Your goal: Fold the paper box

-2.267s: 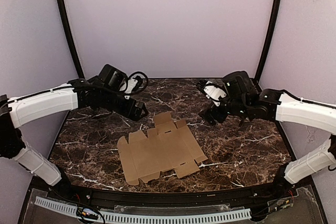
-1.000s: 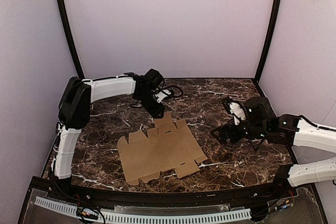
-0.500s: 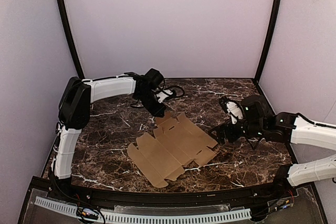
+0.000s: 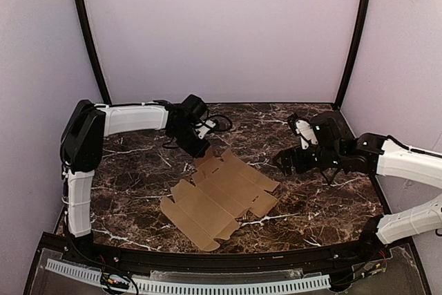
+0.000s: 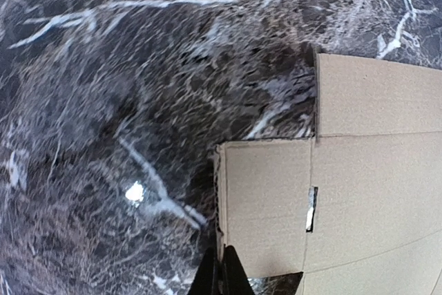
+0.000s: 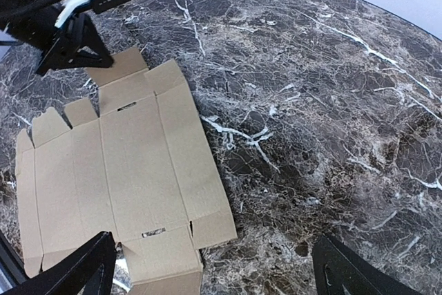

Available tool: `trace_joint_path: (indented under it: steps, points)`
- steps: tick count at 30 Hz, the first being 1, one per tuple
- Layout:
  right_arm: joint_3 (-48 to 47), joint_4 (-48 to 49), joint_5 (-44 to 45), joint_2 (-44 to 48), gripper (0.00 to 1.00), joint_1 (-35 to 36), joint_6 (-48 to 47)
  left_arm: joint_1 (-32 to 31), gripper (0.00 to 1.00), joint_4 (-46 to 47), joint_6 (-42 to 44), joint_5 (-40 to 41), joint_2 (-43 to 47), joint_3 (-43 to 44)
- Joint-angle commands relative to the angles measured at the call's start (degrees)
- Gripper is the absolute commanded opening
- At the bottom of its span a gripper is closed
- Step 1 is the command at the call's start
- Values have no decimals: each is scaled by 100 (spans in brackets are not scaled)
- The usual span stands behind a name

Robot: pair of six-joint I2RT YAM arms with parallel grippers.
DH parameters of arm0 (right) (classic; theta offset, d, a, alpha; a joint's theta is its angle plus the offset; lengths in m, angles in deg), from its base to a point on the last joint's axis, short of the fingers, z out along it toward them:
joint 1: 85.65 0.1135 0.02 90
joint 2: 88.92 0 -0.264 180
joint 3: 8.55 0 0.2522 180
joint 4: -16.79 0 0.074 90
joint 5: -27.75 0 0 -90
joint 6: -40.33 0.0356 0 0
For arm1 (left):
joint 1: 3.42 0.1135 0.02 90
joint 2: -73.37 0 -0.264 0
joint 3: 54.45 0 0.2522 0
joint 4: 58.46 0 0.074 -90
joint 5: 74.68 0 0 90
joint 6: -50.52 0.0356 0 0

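- Count first: one paper box [image 4: 219, 197], two grippers, one dark marble table [image 4: 324, 205].
- The paper box is a flat brown die-cut sheet, unfolded, lying on the marble around mid-table. It is turned at a slant, with its long run going from 7 o'clock up to 1 o'clock.
- Flaps and tabs show all round its rim, and the right wrist view picks out two small slots [image 6: 153, 232] in the panels.
- The left gripper [image 4: 201, 150] is down at the sheet's 11 o'clock end.
- In its own camera the left gripper [image 5: 221, 276] has its jaws pinched tight together, right on the outer edge of the small end flap [image 5: 266, 205]. It is clamped on that cardboard edge.
- The right gripper [image 4: 286, 163] is out at the sheet's 2 o'clock, near the corner but apart from it.
- In its own view the two dark fingers [image 6: 72, 272] are spread wide, with nothing between them but marble and the sheet's near corner below.
- So the right one is released and empty. It does not touch the tabletop.
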State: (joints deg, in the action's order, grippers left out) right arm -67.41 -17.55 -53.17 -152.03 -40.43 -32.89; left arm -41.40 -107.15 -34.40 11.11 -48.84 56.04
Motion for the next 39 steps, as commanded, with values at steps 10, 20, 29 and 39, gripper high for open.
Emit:
trace_joint_path:
  steps: [10, 20, 29, 39]
  points:
    - [-398, 63, -477, -788, 99, -135, 863, 30, 0, 2354, -2386, 917, 2559, -3486]
    - [-1129, 224, -1509, -1525, 95, -330, -300, -199, 0, 4454, -1929, 709, 3824, -5188]
    - [-2327, -621, -2250, -2585, 79, -523, -1636, -211, 0, 5443, -1732, 333, 4400, -6071]
    - [-3061, -1227, -2741, -3507, 54, -602, -2063, -219, 0, 5966, -1553, 113, 4682, -6533]
